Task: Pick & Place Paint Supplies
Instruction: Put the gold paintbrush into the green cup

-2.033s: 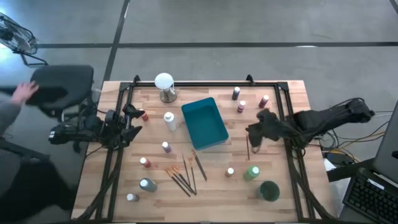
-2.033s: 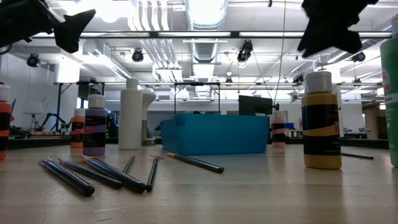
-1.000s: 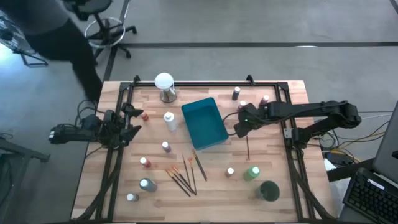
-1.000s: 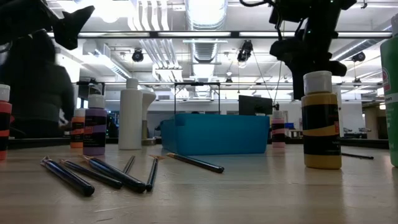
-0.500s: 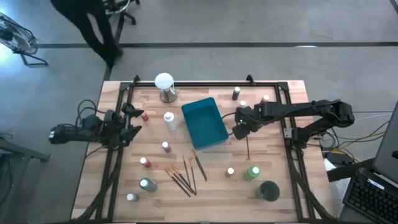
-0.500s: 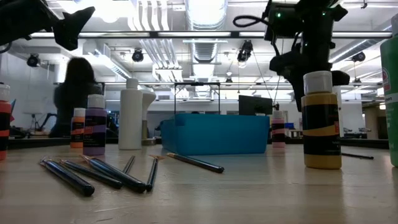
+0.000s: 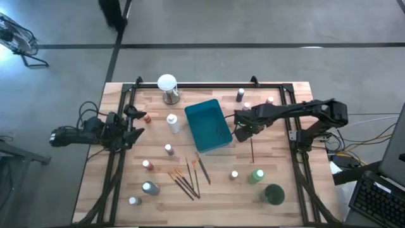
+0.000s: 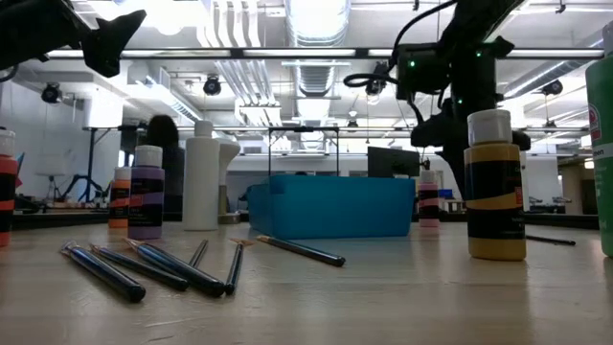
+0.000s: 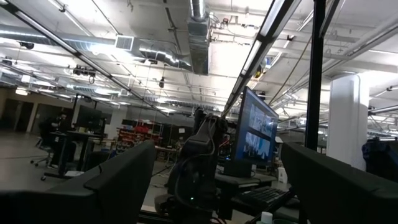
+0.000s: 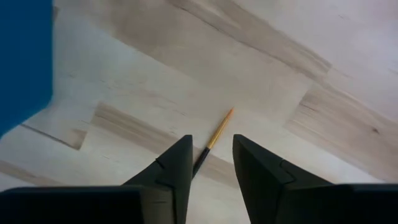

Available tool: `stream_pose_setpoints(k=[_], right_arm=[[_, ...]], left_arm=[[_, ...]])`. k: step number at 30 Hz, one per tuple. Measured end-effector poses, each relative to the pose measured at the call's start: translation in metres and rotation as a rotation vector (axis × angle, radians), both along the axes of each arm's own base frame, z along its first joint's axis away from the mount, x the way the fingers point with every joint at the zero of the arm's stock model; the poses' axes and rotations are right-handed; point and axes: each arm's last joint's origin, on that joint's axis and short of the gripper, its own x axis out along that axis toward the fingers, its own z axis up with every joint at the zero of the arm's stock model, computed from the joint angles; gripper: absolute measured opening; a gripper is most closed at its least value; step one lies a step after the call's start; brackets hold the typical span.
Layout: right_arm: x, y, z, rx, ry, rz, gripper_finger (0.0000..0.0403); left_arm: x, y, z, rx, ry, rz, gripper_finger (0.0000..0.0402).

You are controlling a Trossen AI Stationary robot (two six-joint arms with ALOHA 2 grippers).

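A dark-handled brush (image 7: 252,151) with an orange tip lies flat on the wood, right of the teal tray (image 7: 207,125). My right gripper (image 7: 240,131) hangs above the table between the tray and this brush, pointing down. In the right wrist view its fingers (image 10: 212,140) stand open, and the brush's orange tip (image 10: 221,126) shows on the table below the gap. Small bottles (image 7: 240,95) (image 7: 270,101) stand behind it. More brushes (image 7: 186,177) lie near the middle front. My left gripper (image 7: 136,123) waits open at the table's left edge.
A white globe (image 7: 167,83) on a metal base stands at the back, and a white bottle (image 7: 172,122) stands left of the tray. A green bottle and an open dark green cup stand front right. A yellow bottle (image 8: 495,187) stands close in the low view. Small bottles (image 7: 147,164) stand front left.
My right gripper has come down toward the table and shifted a little toward the teal tray, its arm folding in. A person beyond the table's far left corner is walking away.
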Motion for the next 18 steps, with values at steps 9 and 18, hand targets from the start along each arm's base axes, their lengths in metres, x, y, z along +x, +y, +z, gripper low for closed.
stream_pose_setpoints(k=[9,18], right_arm=[[-0.007,-0.011,-0.013,0.021,0.007,-0.02,0.0105],[-0.019,-0.009,-0.027,0.049,-0.032,-0.055,0.0137]], left_arm=[[0.001,0.0,-0.001,-0.016,0.014,-0.008,0.0355],[0.001,0.0,-0.002,-0.016,0.019,-0.009,0.0355]])
